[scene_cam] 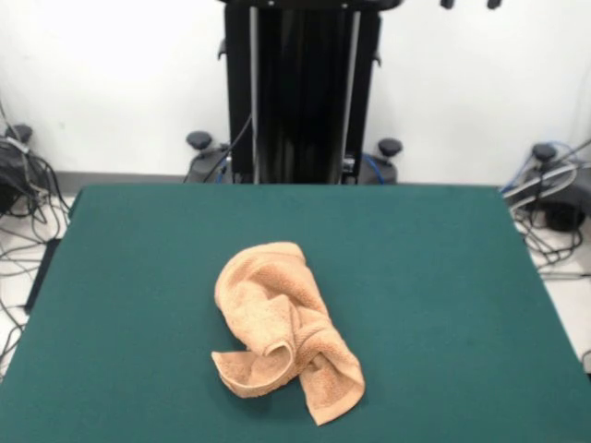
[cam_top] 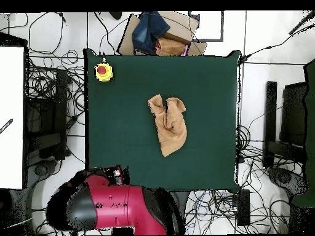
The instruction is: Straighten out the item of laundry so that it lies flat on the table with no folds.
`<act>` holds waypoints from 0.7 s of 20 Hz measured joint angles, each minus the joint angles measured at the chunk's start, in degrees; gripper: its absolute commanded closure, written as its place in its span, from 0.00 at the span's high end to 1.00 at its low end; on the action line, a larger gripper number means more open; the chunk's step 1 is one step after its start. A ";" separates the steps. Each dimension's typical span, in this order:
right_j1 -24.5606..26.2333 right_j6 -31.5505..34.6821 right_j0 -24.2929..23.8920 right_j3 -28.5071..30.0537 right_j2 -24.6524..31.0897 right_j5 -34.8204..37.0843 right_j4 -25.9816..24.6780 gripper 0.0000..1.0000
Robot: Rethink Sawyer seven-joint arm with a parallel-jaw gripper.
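The item of laundry point(scene_cam: 282, 328), a peach-orange towel, lies crumpled and twisted near the middle of the table point(scene_cam: 443, 277), with one end rolled over itself toward the front. From above, the item of laundry point(cam_top: 169, 126) is a bunched, elongated heap on the table point(cam_top: 123, 141). My gripper point(scene_cam: 470, 4) is drawn back, and only its two dark tips show at the top edge, well apart, with nothing between them. It is far from the towel. The red arm point(cam_top: 111, 203) is folded off the table's edge.
A yellow box with a red button point(cam_top: 103, 71) sits on one table corner. A cardboard box with blue and orange cloth point(cam_top: 157, 34) lies just beyond the table's edge. Cables point(cam_top: 43, 80) cover the floor around the table.
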 measured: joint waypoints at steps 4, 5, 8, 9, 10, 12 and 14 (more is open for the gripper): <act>0.71 0.00 0.01 0.00 -0.11 0.00 0.00 1.00; 1.04 0.00 0.01 0.00 -0.15 0.00 0.01 1.00; 1.99 0.00 0.01 -0.01 -0.24 0.00 0.01 1.00; 2.33 0.00 0.01 -0.01 -0.29 -0.01 0.01 1.00; 2.67 0.00 0.01 -0.01 -0.35 -0.05 0.01 1.00; 3.32 0.00 0.01 0.00 -0.51 -0.46 0.01 1.00; 4.05 0.00 0.01 0.00 -0.80 -1.33 0.02 1.00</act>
